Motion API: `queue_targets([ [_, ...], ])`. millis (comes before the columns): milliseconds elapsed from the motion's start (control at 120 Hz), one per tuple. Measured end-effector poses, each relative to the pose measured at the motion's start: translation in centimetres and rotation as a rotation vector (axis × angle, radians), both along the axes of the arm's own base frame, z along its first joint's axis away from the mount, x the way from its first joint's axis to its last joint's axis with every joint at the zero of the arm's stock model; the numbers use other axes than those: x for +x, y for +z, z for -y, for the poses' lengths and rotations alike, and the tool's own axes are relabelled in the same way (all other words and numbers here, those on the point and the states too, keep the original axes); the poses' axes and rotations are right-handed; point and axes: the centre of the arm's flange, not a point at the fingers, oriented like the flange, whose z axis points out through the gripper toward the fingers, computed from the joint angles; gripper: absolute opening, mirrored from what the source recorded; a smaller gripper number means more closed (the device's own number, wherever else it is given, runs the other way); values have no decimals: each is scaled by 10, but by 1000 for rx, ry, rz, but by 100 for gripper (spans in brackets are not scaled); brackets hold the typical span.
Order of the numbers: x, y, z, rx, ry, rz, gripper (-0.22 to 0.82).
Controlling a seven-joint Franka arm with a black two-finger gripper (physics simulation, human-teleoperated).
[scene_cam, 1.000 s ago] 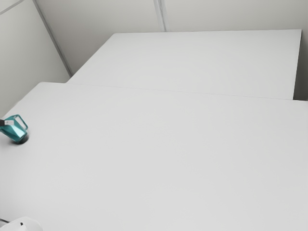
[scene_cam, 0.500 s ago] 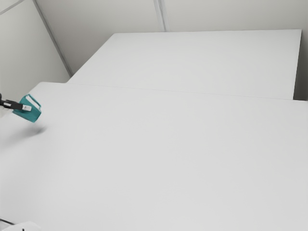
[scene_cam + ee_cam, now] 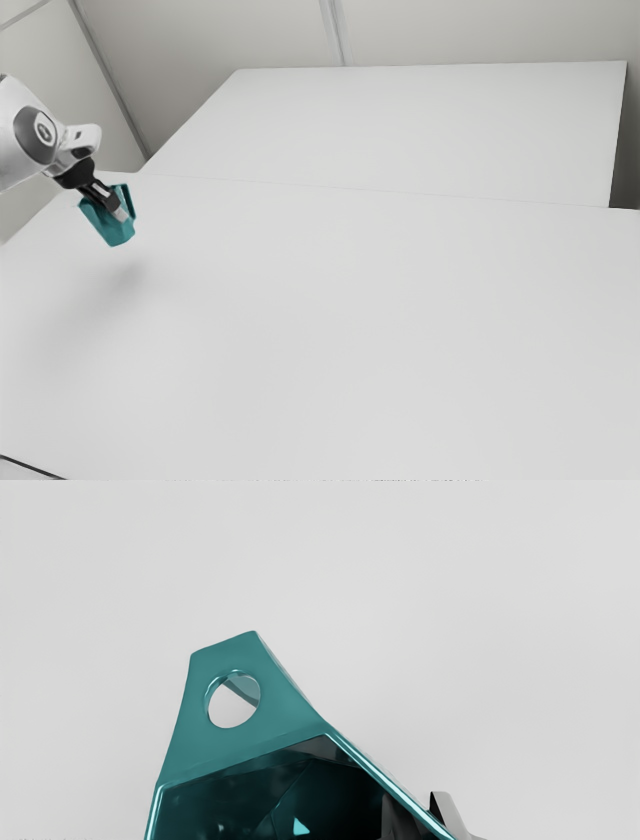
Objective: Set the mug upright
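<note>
The gripper (image 3: 121, 213) pinches the wall of the teal mug (image 3: 117, 232), one finger inside its open mouth and the other outside. The mug hangs tilted, clear of the bench (image 3: 350, 330), toward the exterior view's left and near the bench's far corner there; a soft shadow (image 3: 125, 278) lies below. Its handle, pierced by a round hole, juts away from the fingers. The bench is plain white, a second white surface (image 3: 400, 130) lies beyond its far edge, and pale seamed walls (image 3: 220, 30) stand behind.

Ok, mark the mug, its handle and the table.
Mug (image 3: 115, 230): exterior view, on its outer wall.
Handle (image 3: 280, 705): wrist view, solid part beside its hole.
Table (image 3: 350, 320): exterior view, bare top.
</note>
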Motion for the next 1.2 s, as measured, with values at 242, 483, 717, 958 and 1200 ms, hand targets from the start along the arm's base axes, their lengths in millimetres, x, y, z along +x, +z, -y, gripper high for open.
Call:
queue_targets([
  [242,10,19,93,134,70,27,-18],
  [483,-8,7,158,120,232,10,-18],
  [717,-27,-11,202,72,417,-27,-18],
  [958,-36,-28,242,54,567,-64,-18],
  [1200,-41,-42,276,71,683,-81,-18],
])
